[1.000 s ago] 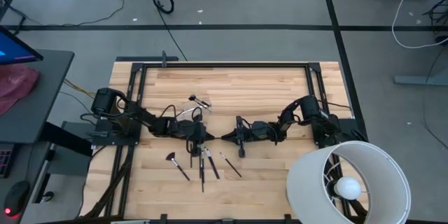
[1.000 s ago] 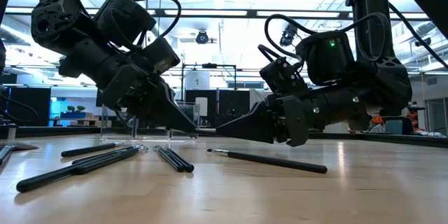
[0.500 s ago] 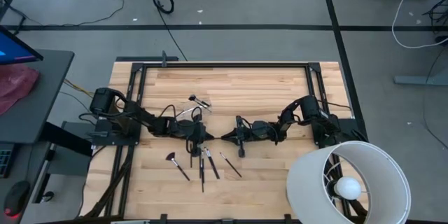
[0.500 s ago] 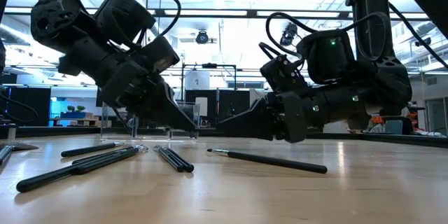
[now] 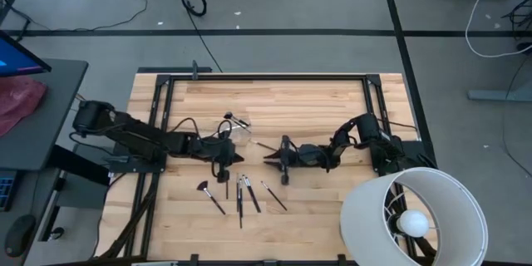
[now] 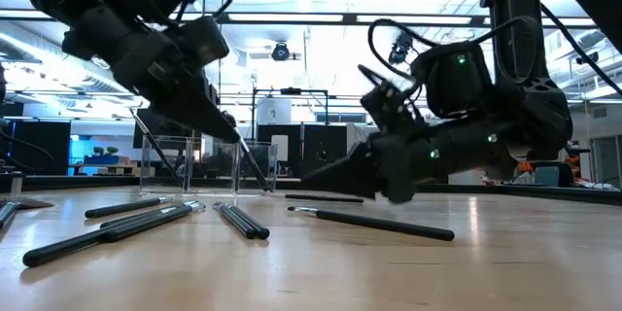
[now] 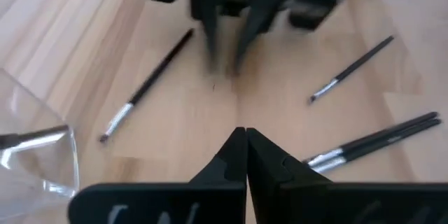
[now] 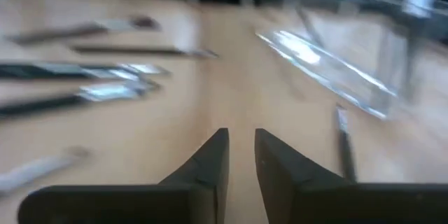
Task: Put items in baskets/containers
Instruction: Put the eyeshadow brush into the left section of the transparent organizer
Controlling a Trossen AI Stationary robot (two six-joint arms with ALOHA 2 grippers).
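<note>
Several thin dark makeup brushes [image 5: 243, 193] lie flat on the wooden table near its front, one of them fan-tipped [image 5: 204, 188]. One more brush [image 5: 264, 145] lies flat between the two grippers, also seen as the brush [image 7: 147, 87]. The clear container [image 5: 237, 130] stands just beyond my left gripper, its glinting wall [image 8: 329, 70] in the right wrist view. My left gripper [image 7: 241, 143] hovers shut and empty above the table [image 5: 332, 108], left of centre [image 5: 238, 155]. My right gripper [image 8: 241, 147] sits low at the centre, slightly open, nothing between its fingers [image 5: 268, 160].
A big white lamp shade [image 5: 411, 212] fills the table's near right corner. A black frame [image 5: 266, 75] runs round the table top. Bare wood lies along the far side. A single brush [image 6: 374, 222] lies apart toward the front.
My left gripper has risen and drawn back toward the table's left edge, away from my right gripper, staying shut. My right gripper has kept its place and its fingers have parted a little. Where the two tips met, a brush now lies on the table.
</note>
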